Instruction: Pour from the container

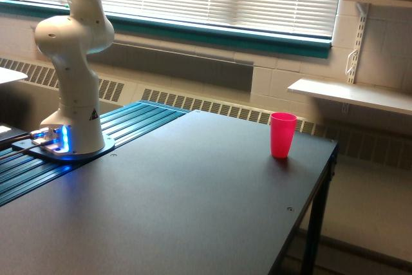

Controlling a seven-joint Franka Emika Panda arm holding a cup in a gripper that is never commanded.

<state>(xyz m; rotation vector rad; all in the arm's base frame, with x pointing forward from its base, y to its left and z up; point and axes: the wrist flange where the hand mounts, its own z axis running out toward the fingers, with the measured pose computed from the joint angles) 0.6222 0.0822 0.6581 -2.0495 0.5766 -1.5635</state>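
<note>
Bright pink cup (282, 134), black table (193, 210), white arm (74, 62), teal sill (225, 35)

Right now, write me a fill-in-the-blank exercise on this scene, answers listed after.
1. The cup on the table is coloured ____.
2. The cup stands ____, its mouth facing up.
3. A ____ light glows at the robot arm's base.
4. The cup stands toward the exterior view's ____ side of the table.

Missing words: pink; upright; blue; right

No legible txt; only a small triangular warning sticker (93, 114) on arm base (74, 130).
</note>
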